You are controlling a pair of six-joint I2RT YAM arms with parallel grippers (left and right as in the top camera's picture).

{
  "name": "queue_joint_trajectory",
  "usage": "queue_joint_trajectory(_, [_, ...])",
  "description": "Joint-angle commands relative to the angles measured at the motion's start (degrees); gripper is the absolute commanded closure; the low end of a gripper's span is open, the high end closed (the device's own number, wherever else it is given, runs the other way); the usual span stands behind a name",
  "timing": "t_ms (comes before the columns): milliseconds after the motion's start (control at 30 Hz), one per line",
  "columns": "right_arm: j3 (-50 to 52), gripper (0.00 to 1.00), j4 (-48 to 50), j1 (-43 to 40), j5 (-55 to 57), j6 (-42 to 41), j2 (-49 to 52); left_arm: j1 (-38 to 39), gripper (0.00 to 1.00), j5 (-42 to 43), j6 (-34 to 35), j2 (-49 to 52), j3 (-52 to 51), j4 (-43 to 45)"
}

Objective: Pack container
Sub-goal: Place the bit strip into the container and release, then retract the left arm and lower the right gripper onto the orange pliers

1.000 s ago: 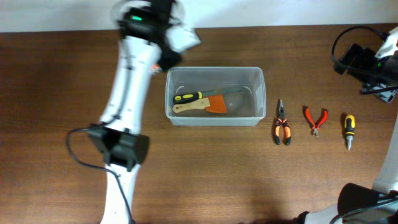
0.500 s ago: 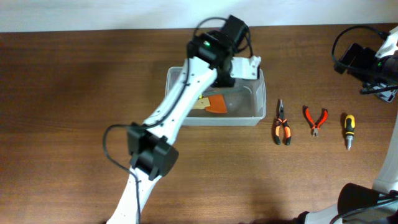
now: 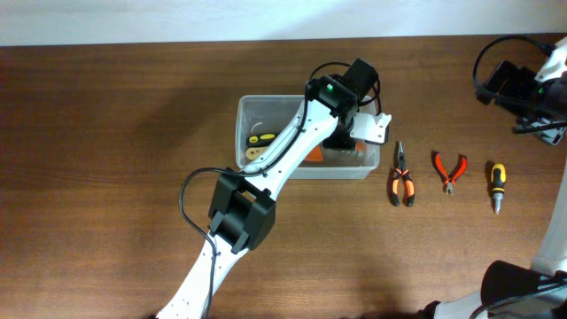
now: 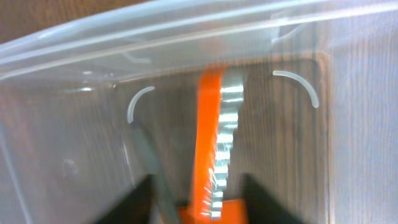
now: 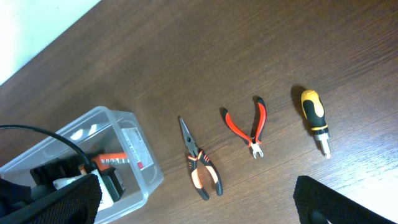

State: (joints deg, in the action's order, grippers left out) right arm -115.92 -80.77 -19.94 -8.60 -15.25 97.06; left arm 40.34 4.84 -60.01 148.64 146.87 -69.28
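Note:
The clear plastic container (image 3: pixel 266 99) sits at mid-table, and it also shows in the left wrist view (image 4: pixel 186 31) and the right wrist view (image 5: pixel 140 155). Inside lie a yellow-and-black handled tool (image 3: pixel 260 138) and an orange strip with a row of metal bits (image 4: pixel 214 137). My left gripper (image 3: pixel 368 131) hangs over the container's right end. Its fingers (image 4: pixel 199 205) are apart on either side of the orange strip, and I cannot tell whether they touch it. My right gripper (image 3: pixel 532 89) is at the far right back, with its fingers (image 5: pixel 196 202) wide open and empty.
Three tools lie in a row right of the container: black-and-orange long-nose pliers (image 3: pixel 401 175) (image 5: pixel 202 165), red cutters (image 3: pixel 449 170) (image 5: pixel 249 127), and a yellow-and-black screwdriver (image 3: pixel 498 186) (image 5: pixel 314 118). My left arm (image 3: pixel 266 177) crosses the container's left half.
My left arm has swung from the table's back left across to the container's right end. The right arm and the three loose tools have not moved.

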Motion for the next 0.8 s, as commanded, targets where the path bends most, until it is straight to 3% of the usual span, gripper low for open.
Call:
queue_joint_trajectory(0, [0.26, 0.01, 0.17, 0.04, 0.26, -0.28, 0.15, -0.35, 0.01, 2.01, 0.61, 0.72, 0.39, 0.28])
queue_joint_trajectory(133, [0.26, 0.01, 0.17, 0.04, 0.28, -0.28, 0.15, -0.68, 0.01, -0.94, 5.05, -1.29, 0.39, 0.96])
queue_joint_trajectory(300, [0.26, 0.01, 0.13, 0.04, 0.28, -0.26, 0.15, -2.29, 0.01, -11.08, 11.74, -8.13, 1.16, 1.55])
queue_joint_trajectory(433, [0.28, 0.01, -0.61, 0.04, 0.28, 0.02, 0.17, -5.77, 0.01, -12.28, 16.39, -15.50, 2.16, 1.38])
queue_joint_trajectory(600, [2.56, 0.05, -3.04, 0.24, 0.28, 2.95, 0.22, -15.10, 0.01, -14.80, 29.31, -24.79, 2.23, -1.27])
queue_joint_trajectory(767, [11.37, 0.04, -3.82, 4.24, 0.26, 5.88, 0.24, -30.32, 0.01, -14.75, 45.48, -28.72, 2.23, -8.57])
